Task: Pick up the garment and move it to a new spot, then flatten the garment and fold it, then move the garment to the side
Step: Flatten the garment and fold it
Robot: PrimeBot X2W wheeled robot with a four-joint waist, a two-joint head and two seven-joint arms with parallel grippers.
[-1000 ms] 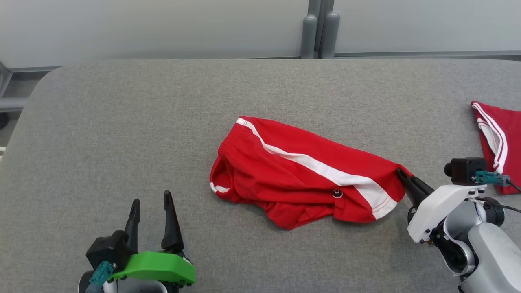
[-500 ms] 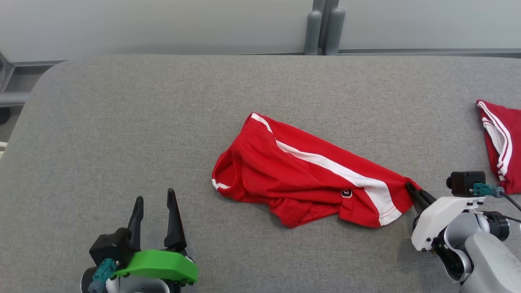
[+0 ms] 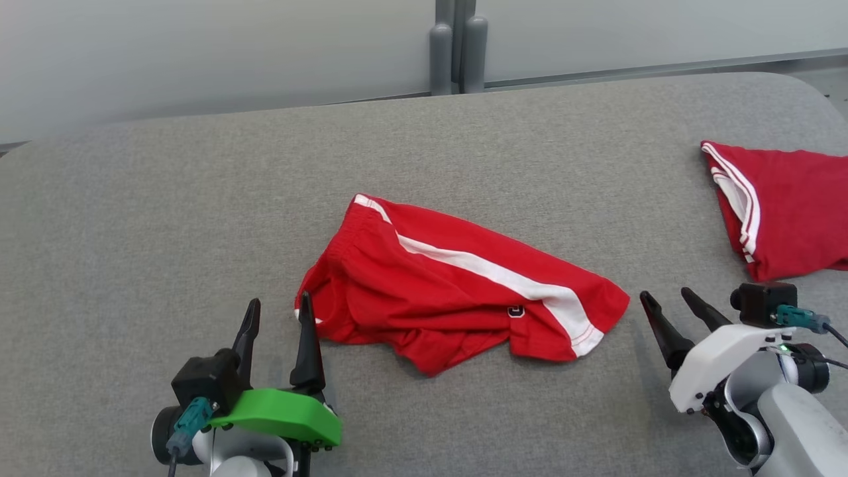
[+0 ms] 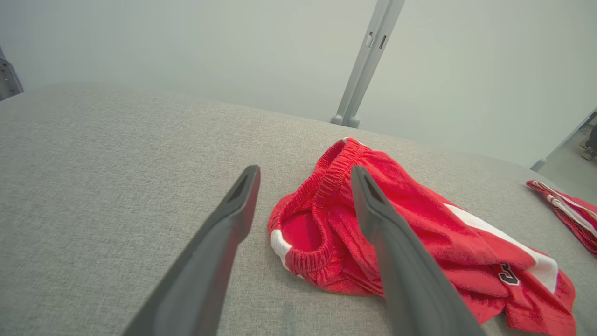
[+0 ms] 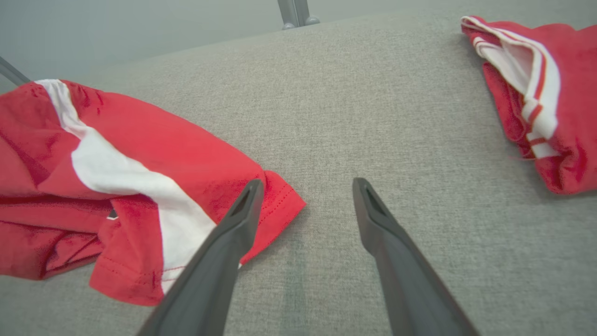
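Right gripper is wide open, nothing between the two dark fingers, grey fabric worktop in the gap. Red garment lies crumpled at view left, broad white stripe running down it, small dark logo near the lower fold. Its stitched hem corner sits just beside the view-left fingertip; contact can't be told. Second red garment with white trim and thin red stripes lies at upper right, well apart from the gripper. Grey post base stands at top edge behind the worktop.
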